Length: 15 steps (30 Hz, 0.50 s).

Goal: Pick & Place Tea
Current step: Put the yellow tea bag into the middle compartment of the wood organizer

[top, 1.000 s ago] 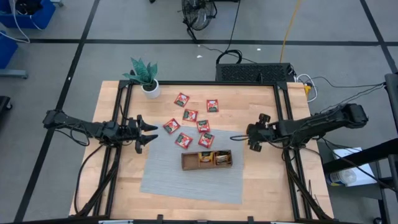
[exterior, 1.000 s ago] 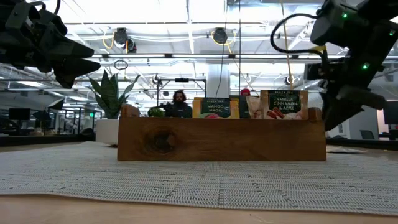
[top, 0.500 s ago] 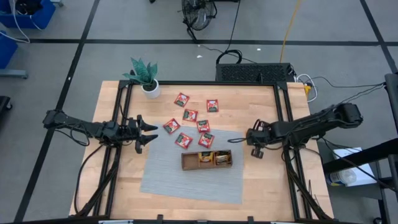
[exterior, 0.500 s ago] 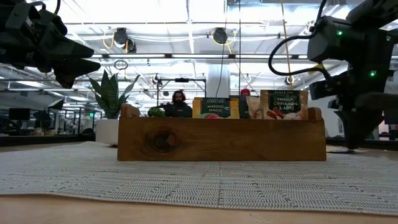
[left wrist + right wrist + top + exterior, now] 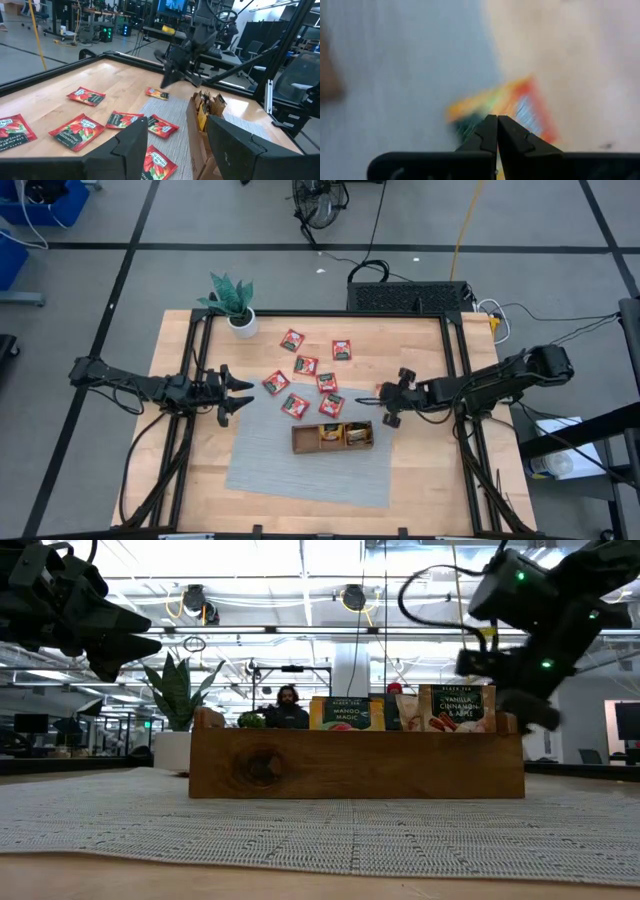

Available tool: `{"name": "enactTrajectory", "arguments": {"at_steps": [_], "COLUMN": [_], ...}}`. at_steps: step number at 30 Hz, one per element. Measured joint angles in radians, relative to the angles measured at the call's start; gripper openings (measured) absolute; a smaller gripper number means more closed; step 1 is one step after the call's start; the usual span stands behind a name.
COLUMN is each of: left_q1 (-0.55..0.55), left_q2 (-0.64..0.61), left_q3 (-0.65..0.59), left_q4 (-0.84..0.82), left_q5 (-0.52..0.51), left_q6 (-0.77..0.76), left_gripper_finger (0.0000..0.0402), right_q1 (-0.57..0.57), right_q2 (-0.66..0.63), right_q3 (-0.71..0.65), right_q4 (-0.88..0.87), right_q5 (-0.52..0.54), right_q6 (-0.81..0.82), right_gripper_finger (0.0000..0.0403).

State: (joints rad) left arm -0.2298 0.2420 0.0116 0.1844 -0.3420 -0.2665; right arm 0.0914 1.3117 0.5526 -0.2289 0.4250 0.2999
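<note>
Looking down from above, the right gripper point(image 5: 385, 406) hangs beside the tray point(image 5: 333, 437), near an orange sachet point(image 5: 378, 391). Its wrist view shows fingers point(image 5: 490, 131) pressed together over that sachet, seemingly empty; I'd reopen, lower, then pinch an edge.

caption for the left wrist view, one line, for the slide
Red tea sachets lie on the table beside the wooden tray, while the right gripper hangs shut above an orange-yellow sachet.

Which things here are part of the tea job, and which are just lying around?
Job: red tea sachets, orange sachet by the right gripper, wooden tray holding sachets.
Lying about: potted plant, grey mat.
</note>
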Motion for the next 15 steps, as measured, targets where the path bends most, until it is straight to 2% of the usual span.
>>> {"name": "enactTrajectory", "arguments": {"at_steps": [3,5,7,9,11,15], "left_q1": [0.0,0.0,0.0,0.0,0.0,0.0], "left_q2": [0.0,0.0,0.0,0.0,0.0,0.0], "left_q3": [0.0,0.0,0.0,0.0,0.0,0.0], "left_q4": [0.0,0.0,0.0,0.0,0.0,0.0], "left_q5": [0.0,0.0,0.0,0.0,0.0,0.0], "left_q6": [0.0,0.0,0.0,0.0,0.0,0.0], "left_gripper_finger": [0.0205,0.0205,0.0205,0.0205,0.0205,0.0205], "right_q1": [-0.002,-0.028,-0.081,-0.144,-0.193,-0.243], "right_q2": [-0.005,-0.006,-0.003,0.007,0.026,0.045], "right_q3": [0.0,0.001,0.001,-0.004,-0.01,-0.01], "right_q4": [0.079,0.103,0.088,0.087,0.081,0.012], "right_q5": [0.146,0.17,0.087,-0.06,-0.161,-0.178], "right_q6": [-0.113,-0.183,-0.217,-0.219,-0.217,-0.164], "right_gripper_finger": [0.0001,0.0001,0.0,0.0,0.0,0.0]}}
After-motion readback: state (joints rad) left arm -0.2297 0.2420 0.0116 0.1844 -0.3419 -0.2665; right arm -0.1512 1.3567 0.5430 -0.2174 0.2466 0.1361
